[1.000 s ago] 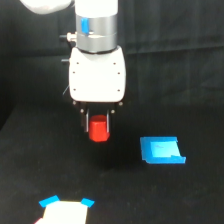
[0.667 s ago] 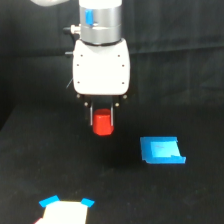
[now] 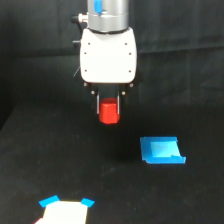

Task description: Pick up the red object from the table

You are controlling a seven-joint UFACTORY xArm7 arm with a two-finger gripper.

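Note:
The red object (image 3: pixel 109 112) is a small orange-red stubby block held between my gripper's (image 3: pixel 109 106) two dark fingers, well above the black table (image 3: pixel 60 165). The gripper hangs from a white housing near the top centre of the exterior view and is shut on the block. The block's lower end sticks out below the fingertips.
A flat bright-blue tray-like piece (image 3: pixel 161 150) lies on the table toward the exterior view's right. A white piece with blue corners (image 3: pixel 65 209) sits at the bottom edge toward the exterior view's left. A dark curtain forms the backdrop.
The gripper has risen with the red object in it and drifted slightly toward the exterior view's right. The blue piece and white piece have not moved.

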